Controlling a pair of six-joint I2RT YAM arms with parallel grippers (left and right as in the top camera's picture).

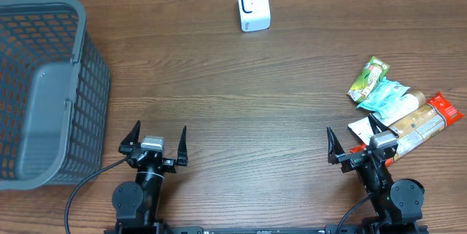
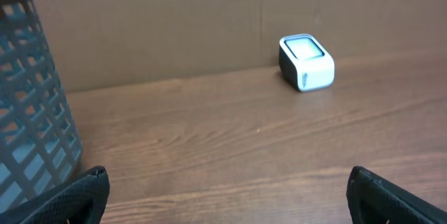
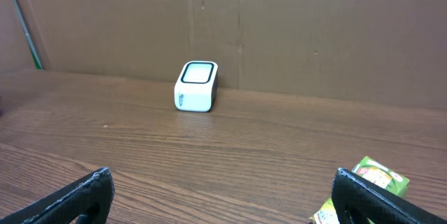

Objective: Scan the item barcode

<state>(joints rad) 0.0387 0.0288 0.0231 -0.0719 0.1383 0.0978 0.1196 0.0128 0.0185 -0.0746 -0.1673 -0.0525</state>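
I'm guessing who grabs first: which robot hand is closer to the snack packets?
Right. The right gripper sits just beside the snack packets, at their edge; the left gripper is far away, by the basket.

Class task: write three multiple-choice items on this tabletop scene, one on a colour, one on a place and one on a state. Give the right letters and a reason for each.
1. The mesh basket is: A. grey; B. red; C. yellow.
2. The barcode scanner stands: A. inside the basket; B. at the far side of the table, near the middle; C. at the near edge.
3. The left tool and right tool are: A. both shut on a box; B. one open, one shut; C. both open, holding nothing.

Answers:
1 A: its walls show grey from overhead.
2 B: it stands alone at the far edge.
3 C: each pair of fingers is spread with nothing between.
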